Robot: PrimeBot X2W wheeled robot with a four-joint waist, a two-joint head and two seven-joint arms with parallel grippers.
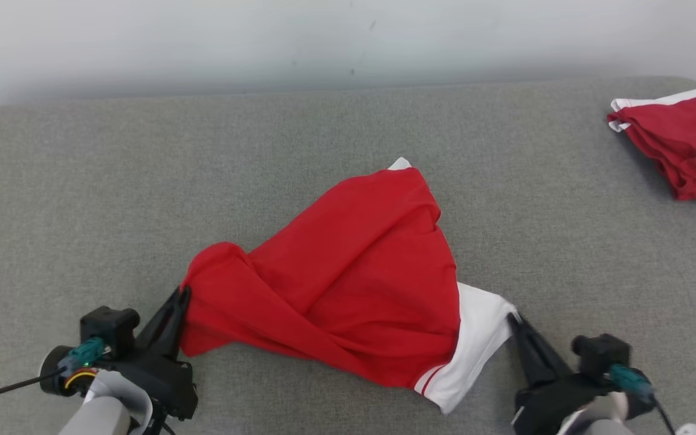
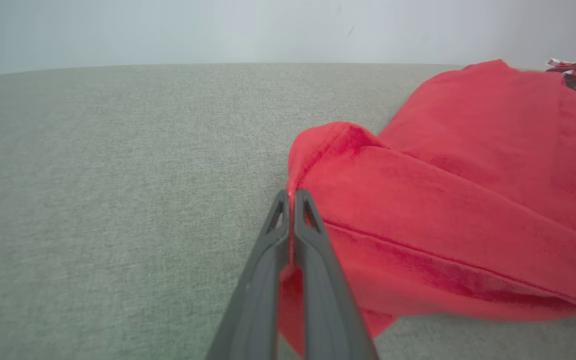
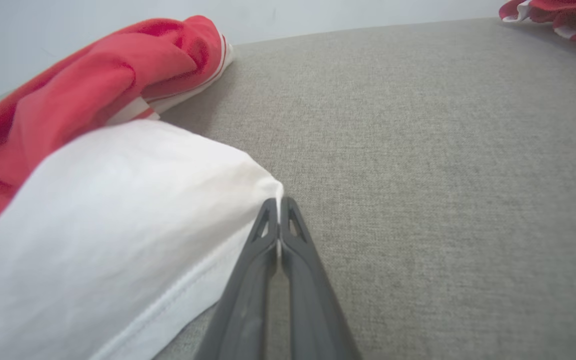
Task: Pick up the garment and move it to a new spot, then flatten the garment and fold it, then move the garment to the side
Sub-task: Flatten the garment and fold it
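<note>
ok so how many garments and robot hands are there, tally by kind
garments: 2 (centre garment, pinched at both ends; second garment at the far right)
hands: 2 (left hand, right hand, both shut on the centre garment)
total: 4

A grey woven fabric surface [image 1: 82, 181] meets a plain pale wall [image 1: 203, 42], evenly lit

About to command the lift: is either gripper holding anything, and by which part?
Both hold the crumpled red-and-white fabric garment: the left gripper pinches a red edge, the right gripper a corner of the white panel.
</note>
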